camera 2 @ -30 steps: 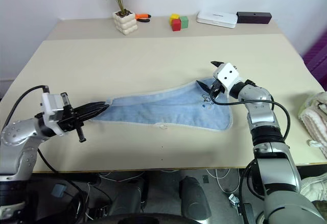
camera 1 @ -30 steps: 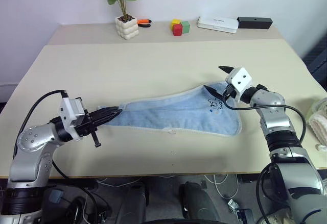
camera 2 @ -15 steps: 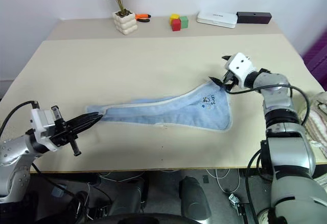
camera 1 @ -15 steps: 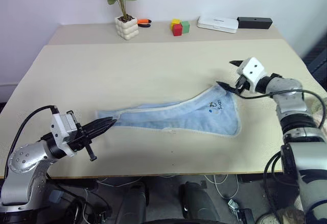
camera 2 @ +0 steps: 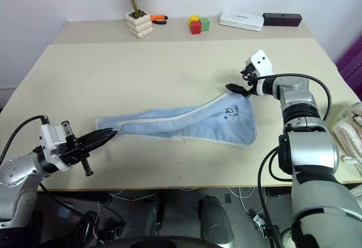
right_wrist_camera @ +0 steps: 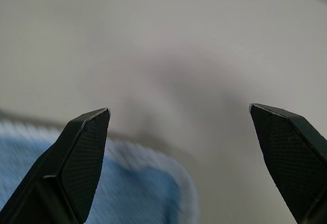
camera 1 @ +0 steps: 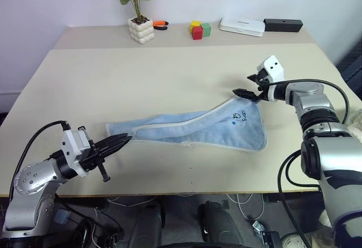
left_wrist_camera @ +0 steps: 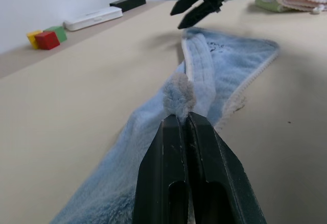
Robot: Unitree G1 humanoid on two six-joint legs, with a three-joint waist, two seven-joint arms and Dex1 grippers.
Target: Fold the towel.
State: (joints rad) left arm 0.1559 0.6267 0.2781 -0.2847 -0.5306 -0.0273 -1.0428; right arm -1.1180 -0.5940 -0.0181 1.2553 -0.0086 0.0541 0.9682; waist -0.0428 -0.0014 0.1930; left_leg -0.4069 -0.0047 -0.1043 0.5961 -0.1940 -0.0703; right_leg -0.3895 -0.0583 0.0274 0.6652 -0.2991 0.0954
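Since a second ago the right gripper (camera 1: 247,85) has been carried, still open, a little toward the far right of the table (camera 1: 141,61), and the near end of the towel has been drawn a little closer to the front edge by the left gripper (camera 1: 123,141). The cloth is still about as long as before.

The left gripper is closed tight on a small tuft at the narrow end of the towel; in the left wrist view the two black fingers (left_wrist_camera: 168,183) are pressed together with the grey-blue tuft pinched at their tips. From that grip the towel runs away across the table, widening toward its far end, where the small dark printed mark (camera 1: 240,115) lies face up near the corner.

The right gripper is spread wide and holds nothing. It hovers just above and beyond the wide corner of the towel, apart from the cloth; in the right wrist view the blue corner with its whitish edging (right_wrist_camera: 153,152) is seen below and between the parted fingers.

Well beyond both grippers, along the back of the table, a potted plant (camera 1: 137,11), coloured blocks (camera 1: 199,30), a white box (camera 1: 241,26) and a black bar (camera 1: 281,25) are lined up. A cream cloth bundle (camera 2: 348,132) is seen outside the right arm.
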